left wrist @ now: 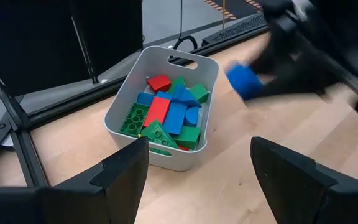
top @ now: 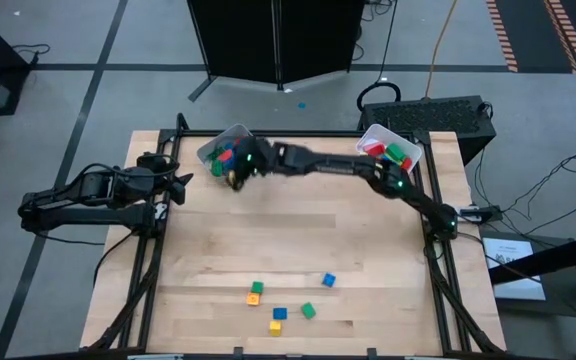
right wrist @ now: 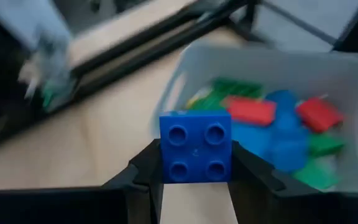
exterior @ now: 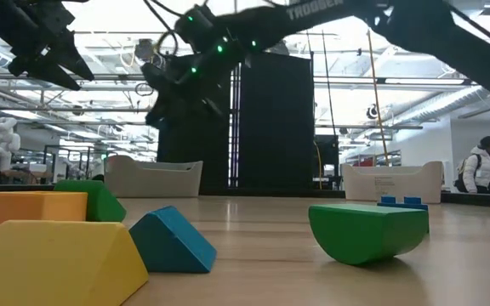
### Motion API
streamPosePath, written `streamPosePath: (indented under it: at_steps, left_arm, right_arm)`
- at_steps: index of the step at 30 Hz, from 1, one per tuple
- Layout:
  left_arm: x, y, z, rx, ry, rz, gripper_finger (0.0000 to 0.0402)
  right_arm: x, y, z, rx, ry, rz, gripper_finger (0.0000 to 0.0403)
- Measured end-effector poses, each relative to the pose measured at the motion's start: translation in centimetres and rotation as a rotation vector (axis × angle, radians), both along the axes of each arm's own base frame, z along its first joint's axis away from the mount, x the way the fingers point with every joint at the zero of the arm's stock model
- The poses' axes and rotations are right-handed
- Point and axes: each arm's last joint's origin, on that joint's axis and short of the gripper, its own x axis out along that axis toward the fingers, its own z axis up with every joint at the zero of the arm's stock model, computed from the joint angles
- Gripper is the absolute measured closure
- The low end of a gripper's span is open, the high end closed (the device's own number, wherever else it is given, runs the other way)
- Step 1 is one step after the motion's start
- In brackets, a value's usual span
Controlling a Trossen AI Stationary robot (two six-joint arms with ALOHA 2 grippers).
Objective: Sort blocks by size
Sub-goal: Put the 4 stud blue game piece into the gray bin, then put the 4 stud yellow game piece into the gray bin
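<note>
Left gripper [top: 180, 187]: parked at table's left edge, fingers spread, empty. Left bin [top: 230, 143]: holds mixed blocks. Right gripper [right wrist: 194, 180]: clamps blue studded block [right wrist: 195, 154] just beside that bin, probably for dropping in. Loose blocks [top: 280, 300]: near front edge, unsorted

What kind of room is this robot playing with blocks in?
Probably a robot lab or workshop. A wooden table stands on a grey tiled floor with loose cables, and the low view shows a big hall with ceiling lights and a person behind.
</note>
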Motion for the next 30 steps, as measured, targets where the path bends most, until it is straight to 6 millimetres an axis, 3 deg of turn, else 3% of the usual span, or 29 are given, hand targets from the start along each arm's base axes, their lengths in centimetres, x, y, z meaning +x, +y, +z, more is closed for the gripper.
streamPosePath:
  at_steps: [4,8,14,17,20,22,24,26,30]
  left_arm:
    - [0.0,0.0,0.0,0.0,0.0,0.0,0.012]
    - [0.0,0.0,0.0,0.001,0.0,0.0,0.012]
    - [0.0,0.0,0.0,0.001,0.001,-0.001,0.012]
    - [0.0,0.0,0.0,0.002,0.001,-0.001,0.012]
    - [0.0,0.0,0.0,0.002,0.001,-0.001,0.012]
    - [0.0,0.0,0.0,0.001,0.002,-0.001,0.012]
    - [0.0,0.0,0.0,0.001,0.003,-0.002,0.012]
    - [0.0,0.0,0.0,0.006,0.005,-0.006,0.012]
    - [0.1,0.0,0.1,0.013,0.005,-0.013,0.012]
  right_arm:
    - [-0.7,-4.0,0.5,0.019,-0.08,-0.092,0.0284]
    - [-1.3,-6.2,0.8,0.042,-0.118,-0.052,0.0262]
    - [-1.5,-7.0,0.9,0.05,-0.132,-0.054,0.0136]
    - [-1.5,-7.0,1.0,0.051,-0.146,-0.052,0.0118]
    - [-1.6,-6.5,1.1,0.206,-0.159,0.04,0.0122]
    - [-1.8,-5.3,1.3,0.341,-0.132,0.175,0.013]
    - [-2.1,-2.5,2.0,0.44,-0.062,0.314,0.014]
    - [-2.0,1.8,2.3,0.465,0.023,0.46,0.015]
    - [-1.6,11.7,0.5,0.38,0.22,0.677,0.0162]
